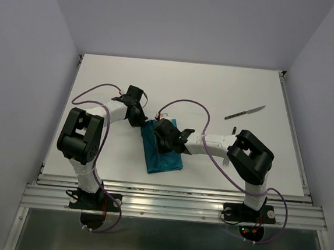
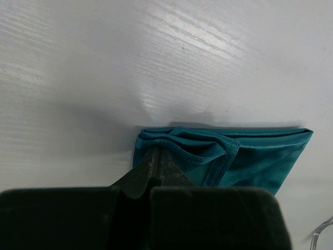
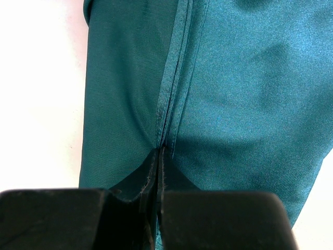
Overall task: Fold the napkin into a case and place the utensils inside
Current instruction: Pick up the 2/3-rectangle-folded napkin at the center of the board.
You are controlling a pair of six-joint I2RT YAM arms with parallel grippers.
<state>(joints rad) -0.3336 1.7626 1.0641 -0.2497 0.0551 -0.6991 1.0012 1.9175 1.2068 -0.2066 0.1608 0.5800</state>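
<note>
Teal napkin (image 1: 163, 155) lies folded into a long rectangle, roughly mid-table and nearer the front edge. Its long axis runs near-to-far, with the far end leaning a bit to the left. One napkin only.

Left gripper (image 1: 139, 118) is at the far end of the cloth. In the left wrist view its fingers are pressed together with no gap, tips pinching the bunched, layered edge of the napkin (image 2: 244, 156).

Right gripper (image 1: 160, 131) sits over the far half of the napkin, just beside the left one. In the right wrist view the fingers are also fully closed, nipping a hem that runs straight away from the tips along the napkin (image 3: 250, 94).

Utensils – one knife, one fork, both outside the cloth:
- knife (image 1: 245, 112) lies on the table (image 1: 217, 82) far right, well apart from the napkin, on a diagonal with the dark handle to the near-left and the blade pointing far-right.
- fork (image 1: 226, 162) is on the right, mostly hidden behind the right arm's elbow. Only bits show either side of it, and the long axis looks roughly near-to-far. Cannot tell which way the tines face.

Two arms, both on the napkin – neither is touching a utensil.
</note>
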